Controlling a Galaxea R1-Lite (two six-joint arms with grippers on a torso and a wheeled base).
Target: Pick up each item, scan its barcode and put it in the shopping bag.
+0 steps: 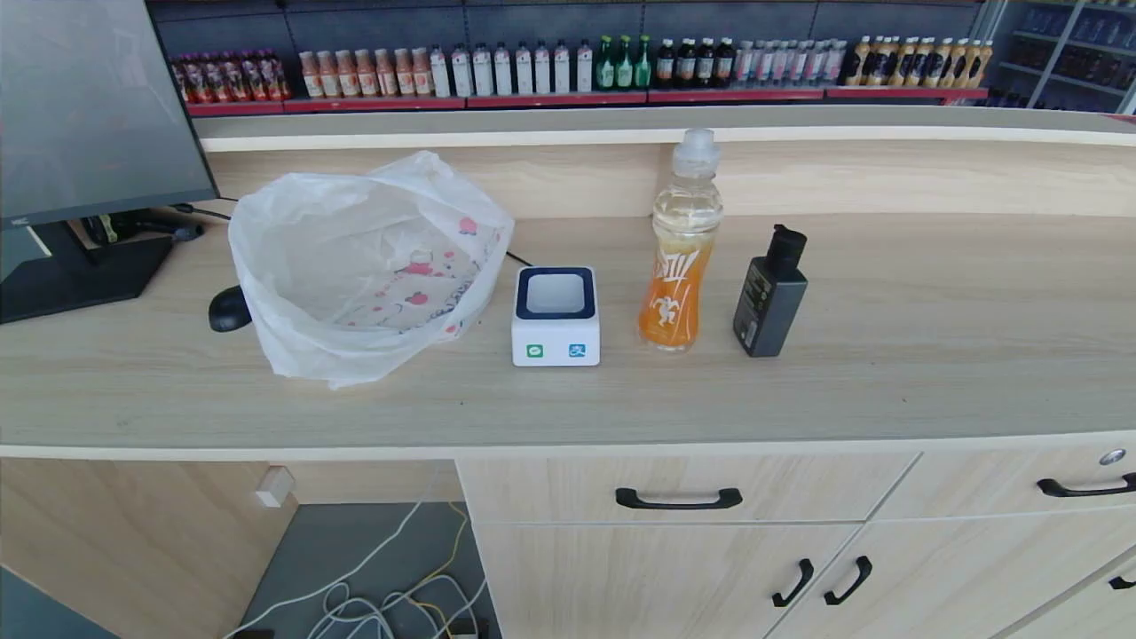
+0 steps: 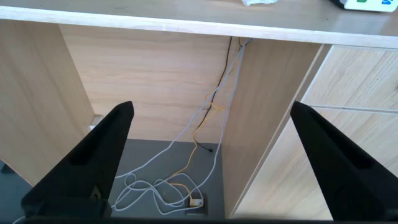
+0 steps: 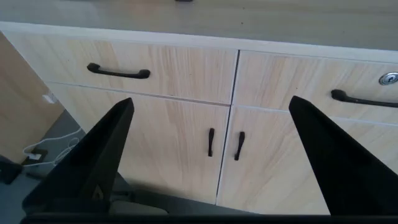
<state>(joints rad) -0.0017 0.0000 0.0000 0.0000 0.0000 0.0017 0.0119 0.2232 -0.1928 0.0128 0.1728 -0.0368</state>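
Found 2 items upright on the desk (image 1: 932, 355): an orange bottle (image 1: 676, 266) and, just beside it to the right, a black bottle (image 1: 769, 297) with a flip cap. Saw the scanner (image 1: 556, 315) just left of the orange bottle, window facing up, and the bag (image 1: 364, 266) left of that, mouth open and slumped, close to the scanner. Noted the left jaws wide apart and empty, low before the open space under the desk with its cables (image 2: 186, 186); likewise the right jaws, apart and empty, low before the drawers (image 3: 118, 71). Judged neither item scanned or bagged yet, so took the first pick as the step in hand. Judged the right arm the nearer one to both bottles. Thought it wise to lift clear of the desk edge before reaching in, come at the chosen bottle from the side, and close around the body below the neck, low enough to avoid tipping it into its neighbour. Could not tell where either barcode sat; expected to need a turn of the label toward the scanner window before moving to the bag.
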